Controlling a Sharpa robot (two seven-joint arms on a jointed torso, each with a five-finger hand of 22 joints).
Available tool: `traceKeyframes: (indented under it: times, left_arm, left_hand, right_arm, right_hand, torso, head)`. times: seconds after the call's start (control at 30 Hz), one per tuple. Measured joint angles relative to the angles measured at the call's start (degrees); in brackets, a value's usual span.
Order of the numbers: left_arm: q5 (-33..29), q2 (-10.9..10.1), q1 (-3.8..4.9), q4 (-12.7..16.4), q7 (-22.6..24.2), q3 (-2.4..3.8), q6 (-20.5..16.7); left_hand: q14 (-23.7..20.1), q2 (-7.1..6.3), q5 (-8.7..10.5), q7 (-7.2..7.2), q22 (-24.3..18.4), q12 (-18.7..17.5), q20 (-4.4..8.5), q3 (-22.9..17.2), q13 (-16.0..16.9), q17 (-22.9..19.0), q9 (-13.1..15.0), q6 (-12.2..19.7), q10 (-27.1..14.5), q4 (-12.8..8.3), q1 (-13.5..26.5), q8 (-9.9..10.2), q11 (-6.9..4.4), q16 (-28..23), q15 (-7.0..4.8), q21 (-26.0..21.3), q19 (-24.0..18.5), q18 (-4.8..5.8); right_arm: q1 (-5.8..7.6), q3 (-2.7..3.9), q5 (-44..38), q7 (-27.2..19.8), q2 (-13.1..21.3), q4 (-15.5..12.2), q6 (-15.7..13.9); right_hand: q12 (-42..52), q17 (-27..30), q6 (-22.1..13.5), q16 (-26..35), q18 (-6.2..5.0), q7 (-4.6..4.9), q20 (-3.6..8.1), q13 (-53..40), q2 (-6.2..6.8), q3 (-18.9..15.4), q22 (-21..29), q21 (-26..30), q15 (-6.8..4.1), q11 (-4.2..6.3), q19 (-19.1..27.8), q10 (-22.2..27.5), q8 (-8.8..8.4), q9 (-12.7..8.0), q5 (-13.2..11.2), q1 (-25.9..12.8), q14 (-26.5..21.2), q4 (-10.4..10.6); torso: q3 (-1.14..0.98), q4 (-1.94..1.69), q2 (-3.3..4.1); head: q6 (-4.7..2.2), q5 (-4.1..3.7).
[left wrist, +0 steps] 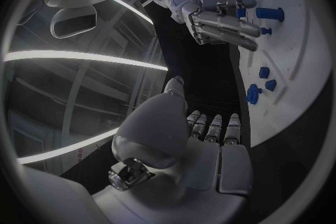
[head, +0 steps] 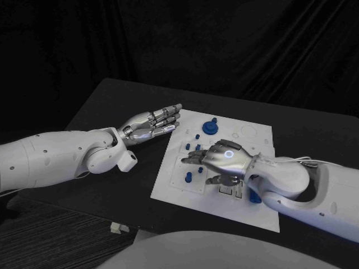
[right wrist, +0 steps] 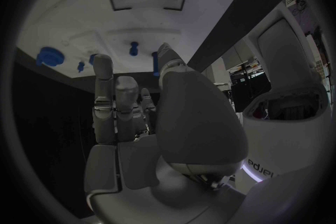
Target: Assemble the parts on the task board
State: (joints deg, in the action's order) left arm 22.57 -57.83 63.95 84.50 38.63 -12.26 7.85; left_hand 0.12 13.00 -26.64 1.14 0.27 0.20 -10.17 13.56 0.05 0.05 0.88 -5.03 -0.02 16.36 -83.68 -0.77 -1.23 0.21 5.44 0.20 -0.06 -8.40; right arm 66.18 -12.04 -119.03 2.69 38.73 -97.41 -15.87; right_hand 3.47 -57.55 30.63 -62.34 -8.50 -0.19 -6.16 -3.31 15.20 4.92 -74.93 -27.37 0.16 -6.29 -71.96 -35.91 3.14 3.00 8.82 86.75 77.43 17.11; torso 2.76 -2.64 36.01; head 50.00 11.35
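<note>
My right robot hand [head: 224,158] hovers over the middle of the white task board [head: 256,210] on the black worktop [head: 106,101], fingers reaching left well above the small blue parts [head: 192,158]; whether it grips one I cannot tell. A larger blue knobbed part [head: 210,126] stands at the board's far edge, beyond that hand. My left robot hand [head: 153,124] hovers just beside the board's left edge, fingers stretched out flat and apart, holding nothing.
</note>
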Motion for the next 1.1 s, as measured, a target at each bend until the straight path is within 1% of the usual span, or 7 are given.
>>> traceKeyframes:
  times: [0.17,0.27,0.33,0.43,0.57,0.83,1.1]
  left_arm:
    - [0.00,0.11,-0.01,-0.11,0.03,0.00,-0.01]
    - [-0.01,0.22,-0.02,-0.23,0.04,0.00,-0.02]
    - [-0.01,0.33,-0.02,-0.30,0.07,0.00,-0.03]
    - [-0.01,0.51,-0.02,-0.37,0.09,0.00,-0.04]
    - [-0.01,0.72,-0.03,-0.39,0.10,0.00,-0.06]
    - [-0.01,0.79,-0.11,-0.37,0.11,0.00,-0.07]
    - [-0.02,0.79,-0.23,-0.42,0.12,0.00,-0.07]
  left_hand:
    - [0.00,0.00,0.00,0.00,0.00,0.00,0.00,0.00,0.00,0.00,0.00,0.00,0.00,0.00,0.00,0.00,0.00,0.00,0.00,0.00,0.00,0.00]
    - [0.00,0.00,0.00,0.00,0.00,0.00,0.00,0.00,0.00,0.00,0.00,0.00,0.00,0.00,0.00,0.00,0.00,0.00,0.00,0.00,0.00,0.00]
    - [0.00,0.00,0.00,0.00,0.00,0.00,0.00,0.00,0.01,0.00,0.00,0.00,0.00,0.00,0.00,0.00,0.00,0.00,0.00,0.00,0.00,0.00]
    - [0.00,-0.23,0.00,0.20,0.00,0.00,-0.21,0.00,0.01,0.01,0.06,-0.20,0.00,0.00,-0.23,0.00,0.00,0.00,0.00,0.00,0.21,0.00]
    - [0.00,-0.23,0.00,0.21,-0.01,0.00,-0.20,0.00,0.02,0.01,0.11,-0.63,0.00,0.00,-0.23,0.00,0.00,0.00,0.00,0.00,0.21,-0.01]
    - [0.00,-0.23,0.00,0.20,0.05,0.00,-0.20,0.01,0.03,0.02,0.18,-1.03,0.00,0.00,-0.23,0.00,0.00,0.00,-0.01,0.00,0.21,-0.01]
    - [0.00,-0.23,-0.21,0.51,0.04,0.00,-0.41,-0.40,0.04,0.04,0.18,-1.34,-0.04,-0.08,-0.69,-0.21,0.57,0.00,-0.01,0.00,0.00,0.00]
  right_arm:
    - [4.70,0.10,6.29,-0.10,5.42,-2.40,-5.27]
    - [7.54,0.20,12.07,-0.27,8.71,-3.32,-8.81]
    - [8.56,0.22,15.66,-0.45,10.15,-3.70,-10.89]
    - [9.64,0.18,21.26,-0.65,12.12,-4.20,-13.49]
    - [10.35,0.16,26.86,0.30,13.82,-4.16,-13.50]
    - [10.47,0.11,31.58,8.77,15.22,-2.77,-3.36]
    - [10.46,0.09,33.45,19.68,15.44,-1.67,11.61]
  right_hand:
    - [0.61,0.81,0.31,0.85,0.01,1.04,-0.30,-0.28,1.12,-1.44,0.00,3.23,0.47,-0.37,0.93,0.11,0.00,0.08,-0.49,-0.93,-0.99,0.11]
    - [3.49,-0.03,3.70,-0.06,0.00,2.54,-0.30,-1.09,-0.65,-0.44,0.01,3.30,0.47,-0.51,0.92,-4.17,0.68,0.54,-0.49,-2.45,-1.00,-0.01]
    - [9.42,-0.22,9.59,-0.26,0.01,4.17,-0.44,-3.27,-4.18,1.92,0.01,2.31,0.63,-0.34,0.72,-10.73,2.14,1.22,0.32,-2.23,-1.66,-0.50]
    - [33.20,-2.54,17.37,-3.56,1.93,6.09,0.79,-25.03,-5.86,1.75,0.01,-18.10,-1.21,3.46,-6.00,-22.72,5.15,2.93,2.72,-1.36,-1.51,-3.18]
    - [61.16,-11.11,21.15,-10.98,3.17,6.60,1.50,-48.16,-7.03,1.55,0.01,-32.99,-1.93,4.54,-9.56,-30.92,6.61,4.12,2.84,-2.42,2.25,-3.32]
    - [79.39,-17.40,30.04,-22.75,5.87,4.89,2.11,-71.45,-8.91,1.32,0.01,-49.85,-2.46,5.74,-11.94,-47.18,9.23,7.04,2.22,-15.62,6.47,-1.39]
    - [84.65,-17.40,39.43,-26.39,7.33,2.30,4.13,-71.64,-7.95,2.78,0.02,-59.22,-4.64,7.59,-12.10,-47.98,10.53,9.59,2.22,-30.30,6.48,-0.44]
  torso:
    - [-0.01,0.01,0.00]
    - [-0.01,0.01,0.00]
    - [-0.01,0.01,0.00]
    - [-0.01,0.01,0.00]
    - [-0.01,0.01,0.00]
    - [-0.03,0.13,0.10]
    - [-0.03,0.13,0.14]
  head:
    - [0.00,-1.46]
    - [0.00,-2.27]
    - [0.00,-2.93]
    - [0.00,-3.74]
    - [0.00,-4.63]
    - [0.00,-7.23]
    - [0.00,-8.78]
